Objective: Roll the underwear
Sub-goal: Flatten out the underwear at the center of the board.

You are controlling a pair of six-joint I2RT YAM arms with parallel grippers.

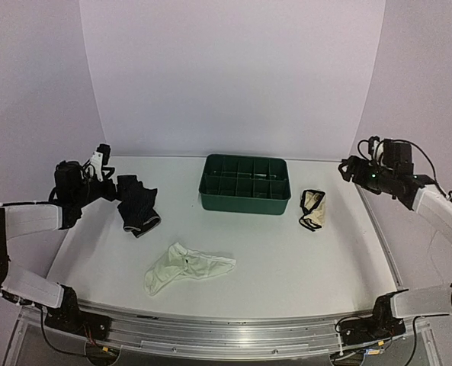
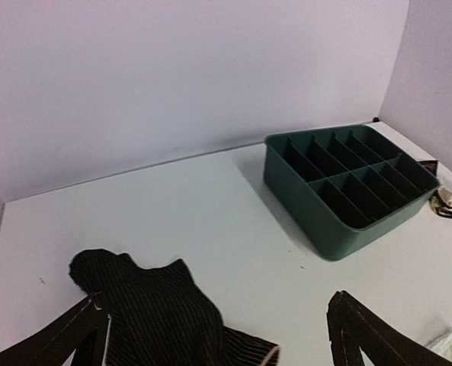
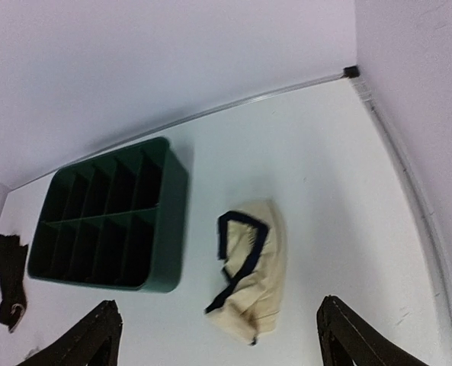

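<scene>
Left gripper (image 2: pixel 212 301) (jaws wide), black underwear (image 2: pixel 153 309) lying close beneath it

A robotics lab test cell: behind the green tray (image 1: pixel 245 203) a flat pale wall stands up from the white table (image 1: pixel 286 259). In front of the tray runs an aluminium rail (image 1: pixel 226 337) with cables (image 1: pixel 58 345). A left arm (image 1: pixel 31 219) and a right arm (image 1: pixel 439 206) flank the tray.

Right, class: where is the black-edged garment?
In the top view, the black-edged garment lies on the right, just beside the green tray, not touching it.
</scene>
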